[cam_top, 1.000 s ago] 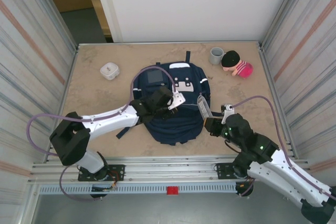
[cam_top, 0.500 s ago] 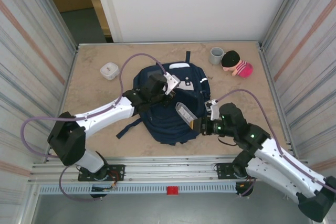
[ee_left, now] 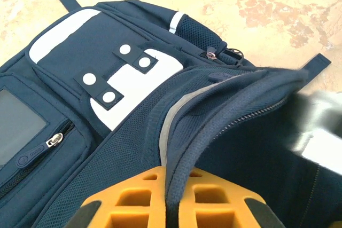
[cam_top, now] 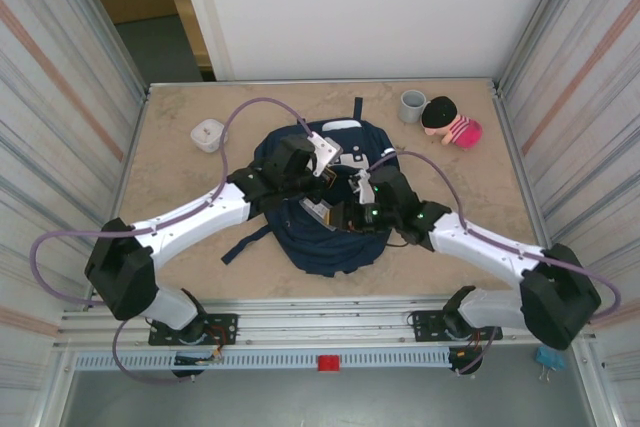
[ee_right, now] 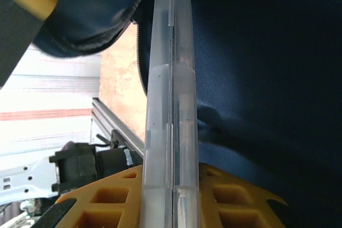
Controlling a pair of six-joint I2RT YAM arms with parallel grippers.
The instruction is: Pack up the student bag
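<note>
From above, the student bag (cam_top: 325,247) lies mid-way on the surface (cam_top: 180,177); the left claw (cam_top: 322,159) holds its flap up and the right claw (cam_top: 340,215) hovers at the opening. Left wrist: the claw is clamped on the zipper rim (ee_left: 235,126). Right wrist: the claw is closed on a clear case (ee_right: 171,105). Insertion seems in hand; next, slide it deeper.

Counted: one student bag (cam_top: 335,247), one grey cup (cam_top: 412,105), one plush doll (cam_top: 451,123), one small white box (cam_top: 209,134), one clear plastic case (ee_right: 170,105). Two grippers noted: left gripper (ee_left: 172,190), right gripper (ee_right: 171,188).
</note>
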